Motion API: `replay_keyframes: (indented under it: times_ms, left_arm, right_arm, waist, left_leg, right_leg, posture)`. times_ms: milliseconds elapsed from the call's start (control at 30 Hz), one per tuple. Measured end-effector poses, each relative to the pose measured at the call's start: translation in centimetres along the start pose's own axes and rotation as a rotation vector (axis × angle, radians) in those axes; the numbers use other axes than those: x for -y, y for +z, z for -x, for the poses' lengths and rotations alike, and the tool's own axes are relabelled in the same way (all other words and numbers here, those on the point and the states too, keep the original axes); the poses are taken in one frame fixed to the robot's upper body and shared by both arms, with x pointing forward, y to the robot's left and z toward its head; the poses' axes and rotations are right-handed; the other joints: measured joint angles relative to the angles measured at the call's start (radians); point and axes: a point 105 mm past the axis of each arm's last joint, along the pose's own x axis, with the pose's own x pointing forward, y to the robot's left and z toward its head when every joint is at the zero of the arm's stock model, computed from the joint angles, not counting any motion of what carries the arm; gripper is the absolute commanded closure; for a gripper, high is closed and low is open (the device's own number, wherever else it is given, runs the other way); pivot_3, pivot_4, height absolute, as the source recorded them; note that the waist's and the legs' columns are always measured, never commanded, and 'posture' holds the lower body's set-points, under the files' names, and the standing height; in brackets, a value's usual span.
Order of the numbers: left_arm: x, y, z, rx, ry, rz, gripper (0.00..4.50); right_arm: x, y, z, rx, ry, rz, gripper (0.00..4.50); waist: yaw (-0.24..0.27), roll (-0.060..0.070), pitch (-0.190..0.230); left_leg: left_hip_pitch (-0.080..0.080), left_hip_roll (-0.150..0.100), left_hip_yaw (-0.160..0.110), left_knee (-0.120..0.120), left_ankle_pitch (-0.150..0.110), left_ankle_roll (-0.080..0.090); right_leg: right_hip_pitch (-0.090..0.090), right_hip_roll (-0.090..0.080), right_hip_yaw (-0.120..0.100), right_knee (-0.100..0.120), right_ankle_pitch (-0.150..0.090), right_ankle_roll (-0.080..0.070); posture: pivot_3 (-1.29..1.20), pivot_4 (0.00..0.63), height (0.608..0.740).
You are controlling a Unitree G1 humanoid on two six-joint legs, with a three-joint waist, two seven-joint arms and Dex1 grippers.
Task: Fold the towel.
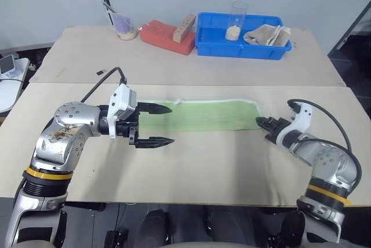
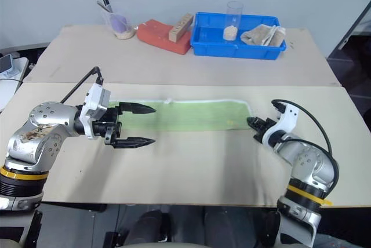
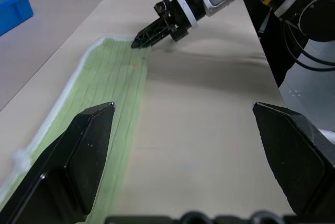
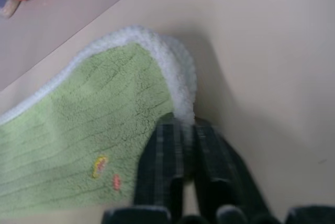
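Towel (image 1: 203, 116) corner pinched by right gripper (image 4: 183, 124).

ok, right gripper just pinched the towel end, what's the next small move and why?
Probably lift the right gripper a little and start carrying that end toward the left one. Its fingers are shut on the white edging of the towel, which lies flat as a long strip on the table. The left gripper hangs open over the other end, holding nothing.

bare table (image 1: 220, 161) before towel (image 1: 203, 115)
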Motion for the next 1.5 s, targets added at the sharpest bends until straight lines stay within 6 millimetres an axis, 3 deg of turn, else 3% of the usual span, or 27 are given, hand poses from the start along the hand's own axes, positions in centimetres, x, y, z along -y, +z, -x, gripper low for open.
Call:
replay_keyframes:
  times_ms: [167,233,333,400,533,700,800,933,1367,1500]
  left_arm:
    - [-0.1,0.3,-0.2,0.031,0.012,0.01,0.0]
    - [-0.2,0.8,-0.4,0.061,0.018,0.02,0.0]
    - [-0.1,1.5,-0.6,0.075,0.012,-0.006,0.0]
    - [0.0,1.7,-0.7,0.074,0.009,-0.015,0.0]
    - [0.4,1.4,-0.5,0.057,0.018,-0.018,0.0]
    - [0.8,1.0,0.5,0.016,0.083,-0.002,0.0]
    - [1.1,0.6,0.8,0.006,0.117,0.012,0.0]
    - [1.2,-0.2,1.4,-0.004,0.194,0.048,0.0]
    - [0.8,-4.3,2.6,0.05,0.598,0.245,0.0]
    - [1.3,-6.8,3.3,0.177,0.951,0.497,0.0]
  right_arm:
    - [2.4,3.2,3.2,0.02,-0.043,0.149,4.47]
    - [2.3,3.7,4.0,-0.018,-0.02,0.239,4.47]
    - [0.0,4.4,4.2,-0.045,0.057,0.392,4.47]
    - [-2.5,4.6,3.9,-0.053,0.132,0.513,4.47]
    - [-7.3,2.9,2.4,-0.081,0.275,0.709,4.47]
    - [-11.5,-2.0,-0.2,-0.146,0.419,0.818,4.47]
    - [-12.8,-4.8,-1.3,-0.198,0.475,0.851,4.47]
    - [-13.7,-5.5,-2.4,-0.204,0.492,0.861,4.47]
    - [-15.3,-5.3,-2.0,-0.19,0.585,0.874,0.02]
    - [-16.6,-4.3,-0.7,-0.143,0.685,0.971,0.02]
  waist:
    - [0.004,0.0,0.0]
    - [0.0,0.0,0.0]
    - [-0.011,0.0,0.0]
    - [-0.016,0.0,0.0]
    - [-0.013,0.0,0.0]
    - [-0.006,0.0,0.0]
    - [0.003,0.0,0.0]
    - [0.007,0.0,0.0]
    - [0.017,0.001,-0.001]
    - [0.018,0.002,-0.003]
  left_leg:
    - [-0.003,0.0,-0.001,0.0,0.0,0.0]
    - [-0.003,0.0,-0.001,0.0,0.0,0.0]
    - [-0.003,0.0,-0.001,0.0,0.0,0.0]
    - [-0.003,0.001,-0.001,-0.001,0.0,0.001]
    - [0.0,0.003,-0.003,-0.002,0.0,0.001]
    - [0.0,0.003,-0.002,-0.001,0.0,0.001]
    - [-0.002,0.002,-0.002,0.0,0.0,0.001]
    - [-0.004,0.0,-0.002,0.001,0.0,0.001]
    - [0.003,0.001,-0.002,-0.001,0.0,0.001]
    - [0.003,0.001,-0.003,-0.002,0.0,0.001]
  right_leg:
    - [0.0,0.0,0.0,-0.004,0.0,0.001]
    - [0.0,0.0,0.001,-0.004,0.0,0.001]
    - [0.0,0.002,0.002,-0.004,-0.004,0.007]
    - [0.0,0.003,0.003,-0.004,-0.005,0.008]
    - [0.0,0.005,0.002,-0.004,-0.005,0.008]
    - [0.0,0.004,0.002,-0.003,-0.005,0.007]
    - [-0.001,0.003,0.001,-0.004,-0.003,0.005]
    - [-0.001,0.001,0.002,-0.005,0.0,0.001]
    - [0.002,0.002,0.001,-0.004,0.0,0.0]
    - [0.002,0.001,0.001,-0.004,0.0,0.0]
  posture:
    - [0.0,0.15,0.714]
    - [0.0,0.15,0.714]
    - [0.0,0.15,0.714]
    - [0.0,0.15,0.714]
    - [0.0,0.15,0.714]
    - [0.0,0.15,0.714]
    - [0.0,0.15,0.714]
    - [0.0,0.15,0.714]
    - [0.0,0.15,0.714]
    - [0.0,0.15,0.714]
